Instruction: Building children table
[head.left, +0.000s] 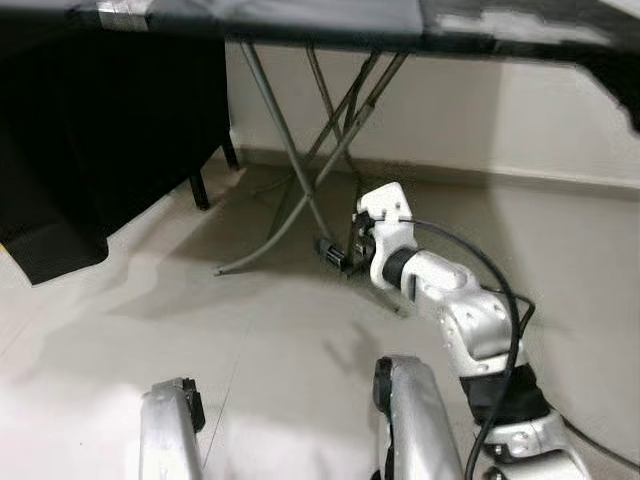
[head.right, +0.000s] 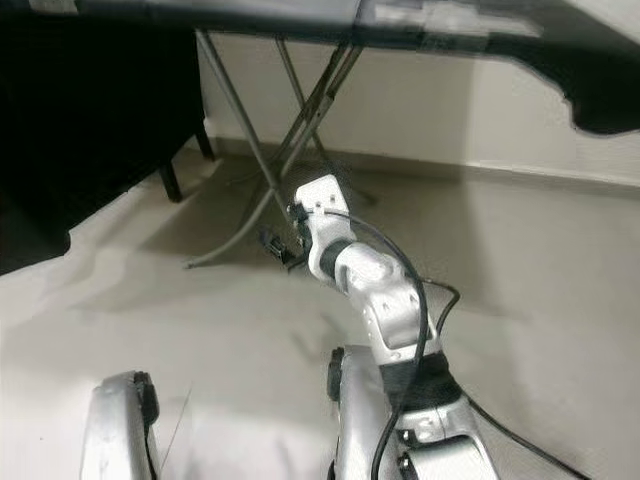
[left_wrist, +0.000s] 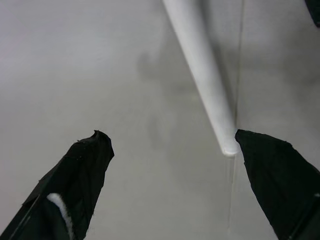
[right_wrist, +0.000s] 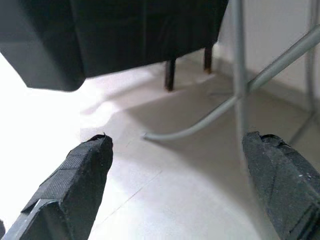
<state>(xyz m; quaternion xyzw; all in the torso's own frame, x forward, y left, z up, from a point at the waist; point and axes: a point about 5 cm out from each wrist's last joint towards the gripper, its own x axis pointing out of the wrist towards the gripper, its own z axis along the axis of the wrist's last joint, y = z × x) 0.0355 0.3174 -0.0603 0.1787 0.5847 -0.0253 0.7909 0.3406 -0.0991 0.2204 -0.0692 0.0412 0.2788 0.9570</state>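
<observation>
Grey metal legs cross under a dark tabletop whose far edges run out of frame; this stand is the landmark. Left of the legs hangs a black cloth, draped nearly to the pale floor, with a dark furniture foot just beside its edge.

Nearer the robot than the legs and to their left, the left arm reaches down and is moving. In its wrist view the left gripper has its jaws released and wide apart, with nothing between them but floor and a white tube. The tube's end lies just beside one fingertip; whether they touch I cannot tell, nor what the tube belongs to, since it is cut off at the frame edge.

The right arm reaches forward and low. The right gripper is well short of the legs' curved foot bar, nearer the robot. Its wrist view shows the jaws released, well apart, framing the bar beyond them, with nothing held.

Nothing here can be told for certain as a children's table or its parts; the white tube may be one. The right gripper's fingers in the head views are small and dark against shadow.
</observation>
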